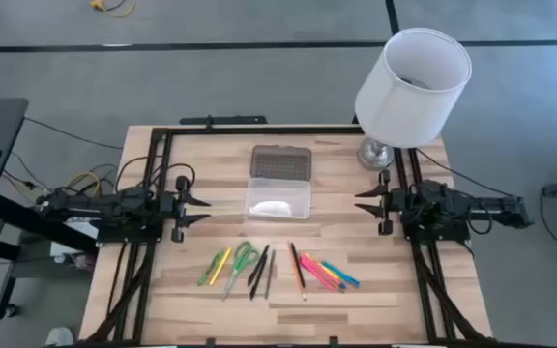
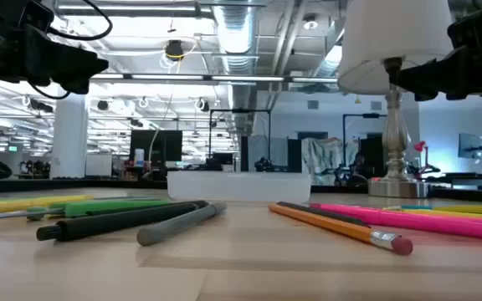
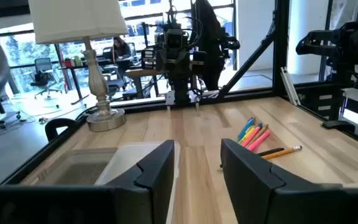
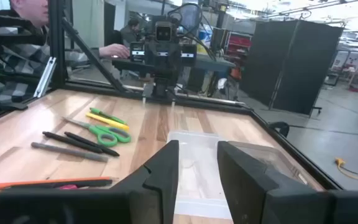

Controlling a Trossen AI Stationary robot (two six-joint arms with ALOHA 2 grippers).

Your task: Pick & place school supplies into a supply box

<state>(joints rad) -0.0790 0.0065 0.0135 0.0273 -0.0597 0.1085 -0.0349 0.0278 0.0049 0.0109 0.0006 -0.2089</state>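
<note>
Desk (image 1: 356, 300) of pale wooden planks fills the high view, with a dark frame round its edges. The left gripper (image 1: 201, 210) hovers at the left side and the right gripper (image 1: 362, 205) at the right side, facing each other, both with fingers apart and holding nothing. Between them lies the small clear plastic supply box (image 1: 278, 198) with its grey ribbed lid (image 1: 280, 162) swung open toward the far edge. A white-shaded lamp on a silver base (image 1: 412, 82) stands at the far right corner. In front of the box the supplies lie in two clusters: yellow and green markers (image 1: 216, 266), green-handled scissors (image 1: 243, 259) and dark pens (image 1: 260, 271) on the left; an orange pencil (image 1: 298, 269) and pink, orange and blue highlighters (image 1: 325, 272) on the right.

The low view looks across the desk top: a black pen (image 2: 115, 221) and a grey pen (image 2: 182, 224) lie in front, the pencil with its pink eraser to the right, a pink highlighter (image 2: 417, 221) beyond it, the box in the middle behind them.

The left wrist view shows that arm's two dark fingers (image 3: 157, 171) spread, the box just beyond them, the highlighter cluster farther off and the lamp beside the far edge.

The right wrist view shows its own fingers (image 4: 163, 171) parted, the box beyond them, with scissors, markers and pens lying off to one side. A person (image 4: 27, 12) sits beyond the frame.
</note>
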